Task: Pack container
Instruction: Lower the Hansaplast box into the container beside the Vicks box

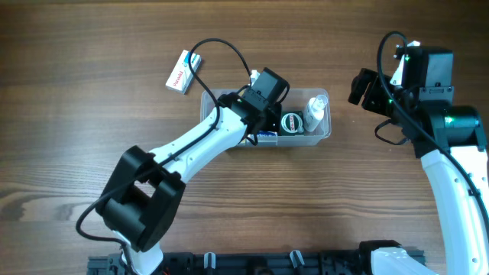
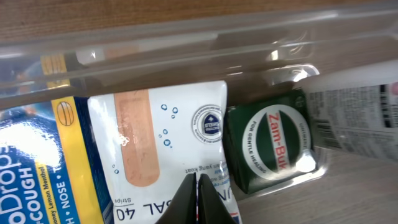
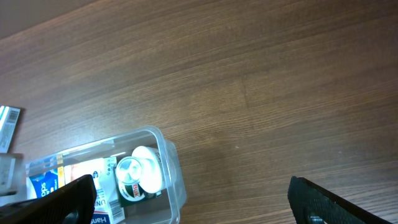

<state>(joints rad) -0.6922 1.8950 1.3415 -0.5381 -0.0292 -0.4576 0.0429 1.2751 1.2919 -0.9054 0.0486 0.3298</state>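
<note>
Container (image 1: 326, 134) holds plasters (image 2: 155, 130), tin (image 2: 273, 146), bottle (image 1: 315, 113); left end effector (image 2: 197, 186) closed, right end effector (image 3: 193, 205) wide.

Count: one clear container (image 1: 327, 131). Inside it are one Zam-Buk tin (image 2: 273, 146), one plaster-strip box (image 2: 158, 143), one cough-drops box (image 2: 37, 168) and one white bottle (image 1: 315, 111). One white-and-red box (image 1: 183, 71) lies outside.

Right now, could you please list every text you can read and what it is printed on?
"Zam-Buk": green tin.
"Drops", "COUGH": blue-and-yellow box.
"AL 40": white plaster packet.
Bottle label: too blurred.
White box outside the container: print too small.
</note>
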